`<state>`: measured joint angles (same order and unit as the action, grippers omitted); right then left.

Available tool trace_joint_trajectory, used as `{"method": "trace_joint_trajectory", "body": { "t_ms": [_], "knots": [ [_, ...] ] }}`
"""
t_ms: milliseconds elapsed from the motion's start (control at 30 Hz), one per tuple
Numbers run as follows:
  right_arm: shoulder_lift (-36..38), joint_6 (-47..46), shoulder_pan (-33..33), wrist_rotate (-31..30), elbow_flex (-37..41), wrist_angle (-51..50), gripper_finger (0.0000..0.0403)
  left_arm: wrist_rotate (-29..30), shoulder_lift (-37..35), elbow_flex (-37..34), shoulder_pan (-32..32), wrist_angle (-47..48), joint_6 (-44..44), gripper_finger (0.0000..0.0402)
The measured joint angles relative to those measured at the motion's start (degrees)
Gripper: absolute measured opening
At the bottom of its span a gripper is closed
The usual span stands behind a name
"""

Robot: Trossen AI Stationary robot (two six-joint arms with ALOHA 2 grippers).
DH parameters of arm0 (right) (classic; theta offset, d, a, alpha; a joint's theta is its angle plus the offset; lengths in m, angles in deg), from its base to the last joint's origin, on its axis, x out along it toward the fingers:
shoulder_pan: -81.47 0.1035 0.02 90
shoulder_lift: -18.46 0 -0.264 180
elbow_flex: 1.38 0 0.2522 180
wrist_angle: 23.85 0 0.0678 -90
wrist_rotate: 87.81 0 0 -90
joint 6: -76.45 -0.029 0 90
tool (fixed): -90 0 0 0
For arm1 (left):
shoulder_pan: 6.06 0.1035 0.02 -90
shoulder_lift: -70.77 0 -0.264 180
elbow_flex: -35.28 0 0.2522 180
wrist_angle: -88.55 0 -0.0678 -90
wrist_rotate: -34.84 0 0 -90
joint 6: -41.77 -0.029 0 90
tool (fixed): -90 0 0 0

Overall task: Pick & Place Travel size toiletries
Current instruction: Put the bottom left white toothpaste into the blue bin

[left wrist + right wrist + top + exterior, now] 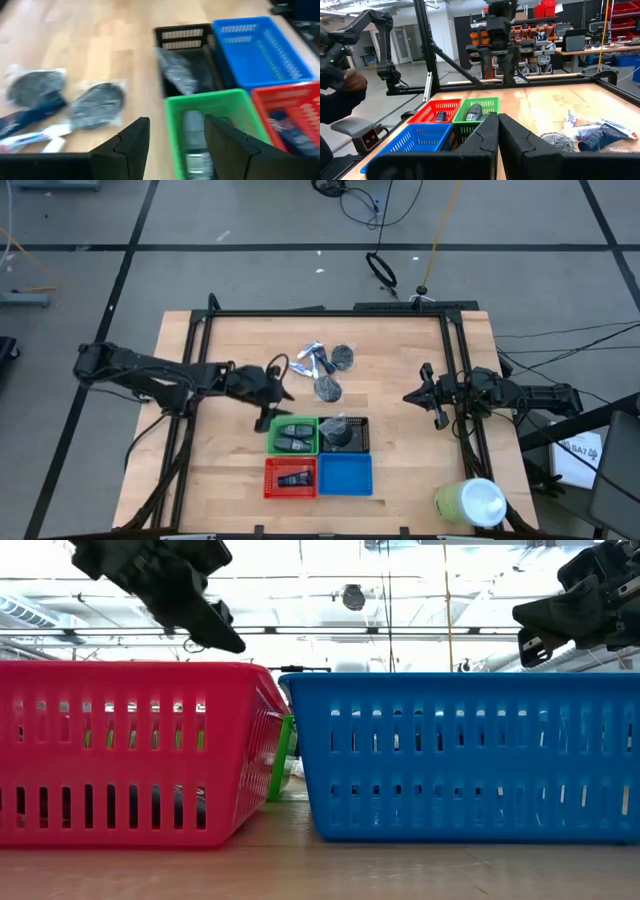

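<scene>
Your left pincer hangs spread and empty over the green tray (two grey ovals inside); right pincer, clenched, waits near the tabletop's right edge.

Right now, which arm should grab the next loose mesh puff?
Left, probably. The left gripper hangs open beside the mesh puff and just above the green tray. The right gripper waits, shut, at the table's far right edge, clearly farther away.
</scene>
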<state>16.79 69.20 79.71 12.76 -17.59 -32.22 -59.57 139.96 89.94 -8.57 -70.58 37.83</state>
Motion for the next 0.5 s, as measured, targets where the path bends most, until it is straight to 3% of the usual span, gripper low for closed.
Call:
{"method": "trace_joint_trajectory", "body": {
  "t_ms": [367, 500],
  "knots": [
    [0.0, 0.0, 0.0, 0.0, 0.0, 0.0, 0.0, 1.1, 2.0, -0.1, 18.6, -4.3, 0.5, 0.0184],
    [0.0, 0.0, 0.0, 0.0, 0.0, 0.0, 0.0, 9.4, 3.7, -0.1, 22.2, -4.8, 3.6, 0.0184]
  ]
}}
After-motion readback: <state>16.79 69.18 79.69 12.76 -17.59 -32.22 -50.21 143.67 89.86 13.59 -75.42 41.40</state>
